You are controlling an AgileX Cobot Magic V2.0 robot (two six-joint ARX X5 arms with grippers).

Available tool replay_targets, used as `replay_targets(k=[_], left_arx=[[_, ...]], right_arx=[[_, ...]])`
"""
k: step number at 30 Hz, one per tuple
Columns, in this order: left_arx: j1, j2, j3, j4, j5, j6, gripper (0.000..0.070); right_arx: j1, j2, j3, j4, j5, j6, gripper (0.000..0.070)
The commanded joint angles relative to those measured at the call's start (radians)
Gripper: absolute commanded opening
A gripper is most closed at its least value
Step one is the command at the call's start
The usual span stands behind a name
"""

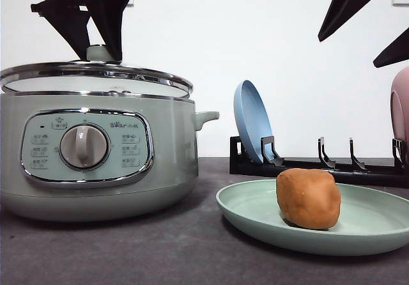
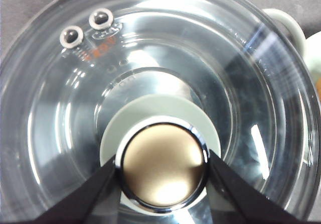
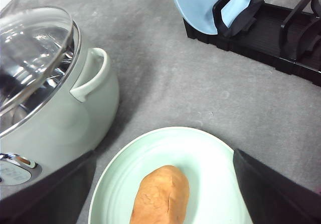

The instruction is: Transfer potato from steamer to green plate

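Observation:
The orange-brown potato (image 1: pixel 308 198) (image 3: pixel 161 196) lies on the pale green plate (image 1: pixel 249 205) (image 3: pixel 210 153), right of the steamer (image 1: pixel 96 163) (image 3: pixel 60 123). My left gripper (image 1: pixel 100 53) (image 2: pixel 161 171) is shut on the knob (image 2: pixel 161 164) of the glass lid (image 1: pixel 96 71) (image 2: pixel 165 58). The lid sits slightly raised over the steamer's rim. High above the plate, my right gripper (image 1: pixel 350 50) (image 3: pixel 163 184) hangs open, fingers spread wide with nothing between them.
A black dish rack (image 1: pixel 319 163) (image 3: pixel 261 38) stands behind the plate, with a blue plate (image 1: pixel 252 120) (image 3: pixel 200 3) upright in it and a pink plate (image 1: pixel 401 109) at the right edge. Bare grey table (image 3: pixel 190 88) lies between steamer and rack.

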Motion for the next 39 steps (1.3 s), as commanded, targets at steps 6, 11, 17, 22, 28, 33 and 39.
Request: replay_targets(k=[6,11,17,22,28,33,39], left_arx=[[-0.005,0.027,0.031,0.016,-0.004,0.009,0.0000],[-0.005,0.038,0.031,0.006,-0.043,0.009,0.0000],[-0.005,0.054,0.031,0.002,-0.046,0.010,0.0000],[-0.005,0.058,0.031,-0.002,-0.045,0.009,0.0000],[-0.005,0.058,0.031,-0.031,-0.045,0.001,0.0329],[-0.007,0.054,0.031,-0.036,-0.045,-0.002,0.0525],[-0.007,0.000,0.031,-0.016,-0.045,-0.002,0.0524]], right_arx=[[0.003,0.003,0.018,0.006,0.001,-0.013,0.0550],[0.003,0.003,0.018,0.006,0.001,-0.013,0.0550],[0.003,0.003,0.018,0.006,0.001,-0.013,0.0550],[0.003,0.003,0.018,0.006,-0.002,-0.013,0.0550],[0.003,0.003,0.018,0.005,-0.003,-0.016,0.0550],[0.003,0.003,0.018,0.005,-0.004,-0.031,0.0550],[0.003,0.003,0.018,0.005,-0.012,-0.035,0.0550]])
